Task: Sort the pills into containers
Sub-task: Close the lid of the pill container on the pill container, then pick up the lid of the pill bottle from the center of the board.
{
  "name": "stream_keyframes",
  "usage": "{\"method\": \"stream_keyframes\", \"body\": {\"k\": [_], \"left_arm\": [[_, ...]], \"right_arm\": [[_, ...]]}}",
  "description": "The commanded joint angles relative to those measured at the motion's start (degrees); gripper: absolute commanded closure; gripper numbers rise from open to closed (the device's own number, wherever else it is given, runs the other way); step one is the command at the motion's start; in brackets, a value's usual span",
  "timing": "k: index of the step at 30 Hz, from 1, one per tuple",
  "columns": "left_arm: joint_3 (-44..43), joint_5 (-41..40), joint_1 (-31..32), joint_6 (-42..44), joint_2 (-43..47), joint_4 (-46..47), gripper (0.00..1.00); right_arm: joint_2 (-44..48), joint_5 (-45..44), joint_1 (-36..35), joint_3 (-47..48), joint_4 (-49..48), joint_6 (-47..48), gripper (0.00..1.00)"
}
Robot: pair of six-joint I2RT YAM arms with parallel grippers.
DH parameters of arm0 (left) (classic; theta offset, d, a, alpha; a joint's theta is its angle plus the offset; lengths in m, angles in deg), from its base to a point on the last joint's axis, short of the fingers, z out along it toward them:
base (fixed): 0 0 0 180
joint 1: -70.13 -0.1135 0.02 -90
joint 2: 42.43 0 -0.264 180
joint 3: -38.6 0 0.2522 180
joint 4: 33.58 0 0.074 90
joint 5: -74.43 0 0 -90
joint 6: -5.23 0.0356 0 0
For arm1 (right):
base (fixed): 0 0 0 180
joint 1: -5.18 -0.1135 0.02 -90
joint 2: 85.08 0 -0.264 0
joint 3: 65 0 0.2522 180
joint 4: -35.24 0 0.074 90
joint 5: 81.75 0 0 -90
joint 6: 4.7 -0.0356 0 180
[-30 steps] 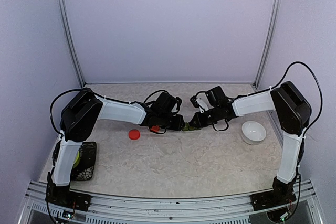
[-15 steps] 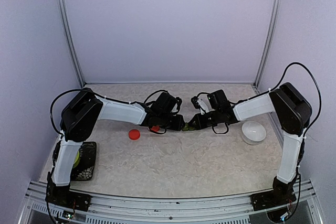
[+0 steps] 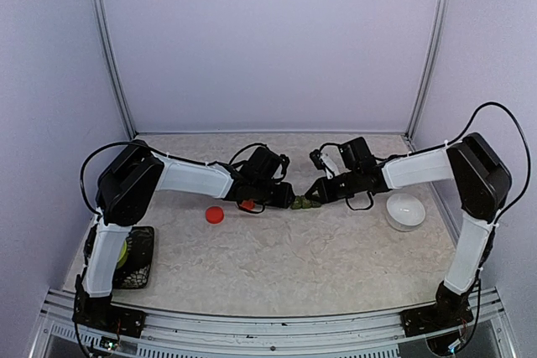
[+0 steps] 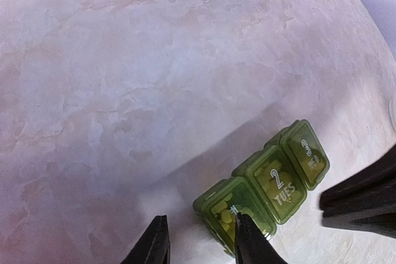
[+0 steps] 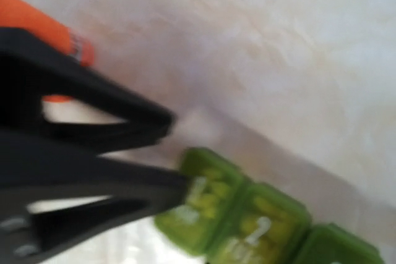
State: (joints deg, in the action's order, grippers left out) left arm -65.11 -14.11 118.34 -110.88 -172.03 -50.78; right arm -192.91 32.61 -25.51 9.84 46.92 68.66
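Note:
The containers [image 4: 266, 183] are a short row of three dark green cells with their lids down, lying mid-table [image 3: 304, 204]. Pills [image 4: 230, 216] show as pale pieces through the lids of the first and second cells. My left gripper [image 4: 199, 239] stands open at the row's first cell, one fingertip [image 4: 244, 233] resting over that lid, the other over bare table. In the blurred right wrist view the left gripper [image 5: 178, 153] comes in from the left onto the first cell [image 5: 201, 205]. My right gripper [image 3: 313, 196] is shut, its tip [image 4: 325, 201] just beside the third cell.
A red cap [image 3: 215, 215] lies left of the box, with an orange piece [image 3: 247, 205] under the left wrist. A white bowl [image 3: 405, 210] stands at the right. A lime-green bowl [image 3: 123, 251] sits on a black stand by the left arm's base.
The right arm has drawn back a little to the right, away from the green row. The left arm and the box have stayed put.

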Motion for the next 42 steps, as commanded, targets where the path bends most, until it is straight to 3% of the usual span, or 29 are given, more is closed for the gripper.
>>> {"method": "stream_keyframes", "body": {"k": [1,7,14,17,19,20,24,28,42], "left_arm": [[-1.0,-1.2,-1.0,0.8,2.8,-1.5,0.6],[-2.4,-1.3,-0.5,2.2,7.7,-2.0,0.48],[2.5,-2.1,2.6,3.3,20.1,-2.3,0.34],[9.5,-5.7,3.9,2.7,28.6,-3.5,0.19],[15.7,-9.7,3.9,1.7,33.8,-4.7,0.03],[18.9,-11.5,3.6,1.1,36.1,-5.6,0.01],[29.9,-17.2,2.1,-1.5,42.4,-8.9,0.01],[37.7,-16.7,-0.9,-3.3,42.8,-8.0,0.01],[38.1,-18.2,-6.5,-1.9,29.1,-3.0,0.04]], "right_arm": [[8.3,0.5,0.4,3.9,3.7,1.2,0.91],[12.3,1.2,0.4,2.3,4.2,3.7,0.69],[12.8,4.3,-0.5,-4.0,-6.1,8.2,0.42],[11.3,4.9,-2.6,-5.6,-12.1,10.1,0.29],[9.9,5.3,-4.2,-5.8,-14.9,11.7,0.22],[9.0,5.2,-5.1,-5.7,-16.1,12.4,0.19],[4.7,4.5,-7.8,-3.7,-18.6,13.8,0.15],[1.5,3.5,-9.0,-1.2,-19.6,13.7,0.13],[2.5,2.4,-10.6,-2.1,-18.3,14.6,0.12]]}}
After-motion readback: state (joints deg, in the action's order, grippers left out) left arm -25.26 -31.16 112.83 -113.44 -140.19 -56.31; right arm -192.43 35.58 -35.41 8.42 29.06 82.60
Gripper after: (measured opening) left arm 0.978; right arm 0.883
